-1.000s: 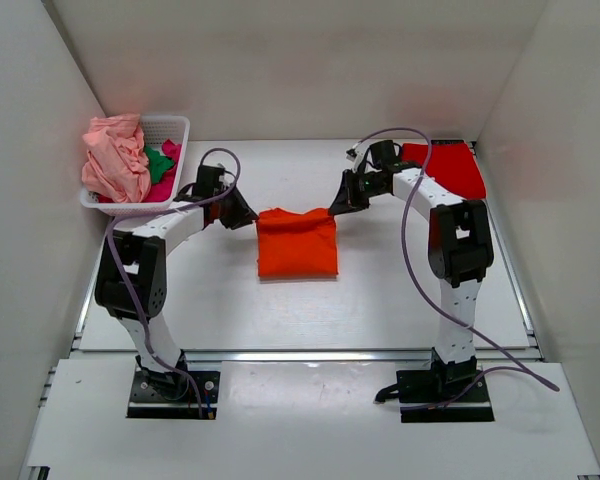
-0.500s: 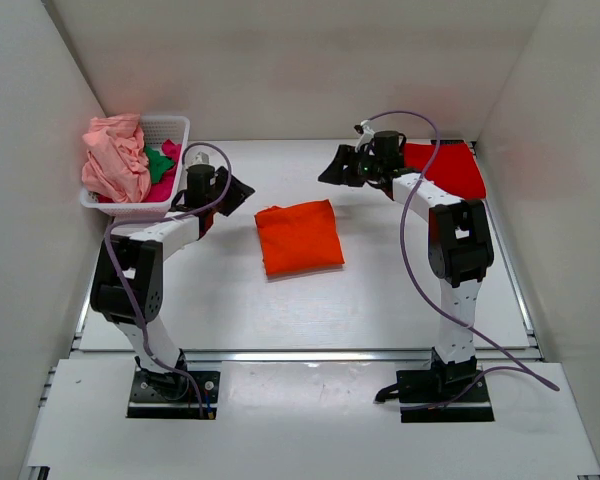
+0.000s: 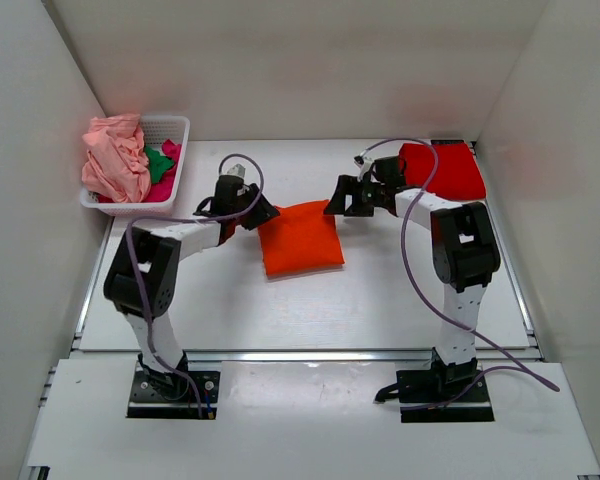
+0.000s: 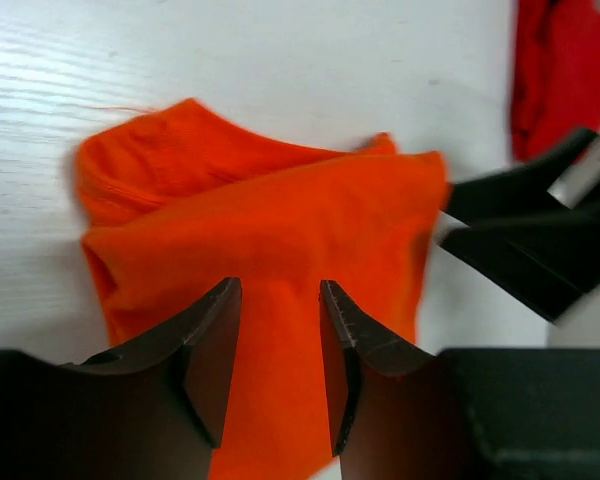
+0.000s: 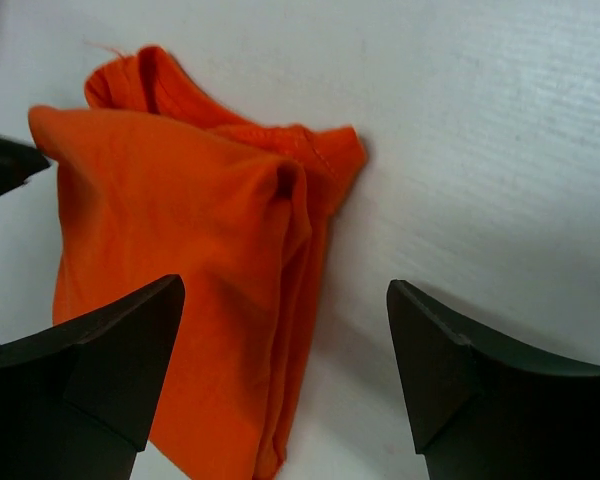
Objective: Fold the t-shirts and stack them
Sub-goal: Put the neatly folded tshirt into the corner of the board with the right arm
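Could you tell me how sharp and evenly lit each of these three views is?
Top external: even diffuse light, faint shadows, all sharp. Left wrist: the orange t-shirt looks slightly smeared, the other arm's jaws beyond it blurred. Right wrist: its own jaws are soft-edged, the shirt's folds crisp, with a soft shadow beside it.

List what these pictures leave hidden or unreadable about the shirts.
- Top view: pink t-shirt covers most of the green t-shirt and magenta t-shirt in the basket.
- Left wrist view: red t-shirt cut off by the top edge.
- Left wrist view: left tool hides the orange t-shirt's near edge; contact unclear.
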Tool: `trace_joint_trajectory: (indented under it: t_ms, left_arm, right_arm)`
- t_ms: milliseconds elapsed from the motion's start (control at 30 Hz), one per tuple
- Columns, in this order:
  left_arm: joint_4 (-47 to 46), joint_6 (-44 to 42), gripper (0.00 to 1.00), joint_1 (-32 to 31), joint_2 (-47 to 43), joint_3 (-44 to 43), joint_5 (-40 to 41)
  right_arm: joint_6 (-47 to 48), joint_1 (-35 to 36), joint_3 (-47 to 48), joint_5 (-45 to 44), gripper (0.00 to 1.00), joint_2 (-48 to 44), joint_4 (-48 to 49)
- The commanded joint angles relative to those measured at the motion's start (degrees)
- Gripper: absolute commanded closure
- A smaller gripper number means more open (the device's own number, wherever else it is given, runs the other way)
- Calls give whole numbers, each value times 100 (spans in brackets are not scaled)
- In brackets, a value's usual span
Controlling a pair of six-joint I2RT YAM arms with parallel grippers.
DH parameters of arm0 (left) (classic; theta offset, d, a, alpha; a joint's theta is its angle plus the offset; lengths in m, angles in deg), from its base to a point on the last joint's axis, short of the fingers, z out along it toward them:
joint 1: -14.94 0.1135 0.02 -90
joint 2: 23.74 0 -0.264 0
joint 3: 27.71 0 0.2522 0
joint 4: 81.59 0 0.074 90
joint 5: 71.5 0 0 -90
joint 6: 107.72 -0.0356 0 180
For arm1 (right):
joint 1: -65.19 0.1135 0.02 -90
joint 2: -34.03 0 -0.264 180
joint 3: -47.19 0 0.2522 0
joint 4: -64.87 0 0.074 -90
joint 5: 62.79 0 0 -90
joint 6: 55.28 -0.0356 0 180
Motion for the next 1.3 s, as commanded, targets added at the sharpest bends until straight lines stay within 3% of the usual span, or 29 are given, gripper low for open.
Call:
trace_joint_trajectory:
  t_ms: [0,133,233,567,633,667,800,933,967,1000,1267]
  left_arm:
    - [341,-116,52,-2,645,-555,301]
    - [1438,-151,54,6,1359,-1426,389]
    - [1704,-125,57,-29,1675,-1656,476]
    - [1546,-37,60,-2,1614,-1279,503]
    - [1441,-37,60,15,1545,-1199,451]
    - [1423,-28,60,24,1561,-1164,476]
    - [1414,-46,61,6,1483,-1093,450]
    - [1362,-90,59,50,1342,-1032,389]
    - [1309,-73,57,76,1298,-1014,284]
    - [1257,-55,49,190,1211,-858,127]
    - [1387,-335,48,349,297,-452,99]
  right_arm:
    - [251,-3,-60,41,19,-394,-471]
    - [286,15,-324,366,10,-376,-684]
    - [321,137,-333,453,5,-271,-1025]
    - [199,585,502,745,10,784,-2116]
    - [76,630,450,709,16,836,-2029]
    - [-55,648,380,718,27,846,-1933]
    - [-215,543,370,788,98,819,-1861]
    - [126,332,677,543,100,705,-2281]
    - [363,262,948,394,100,679,-2483]
    - [957,78,1864,-173,100,740,-3103]
    - [1963,-468,3401,-1004,100,881,-3830]
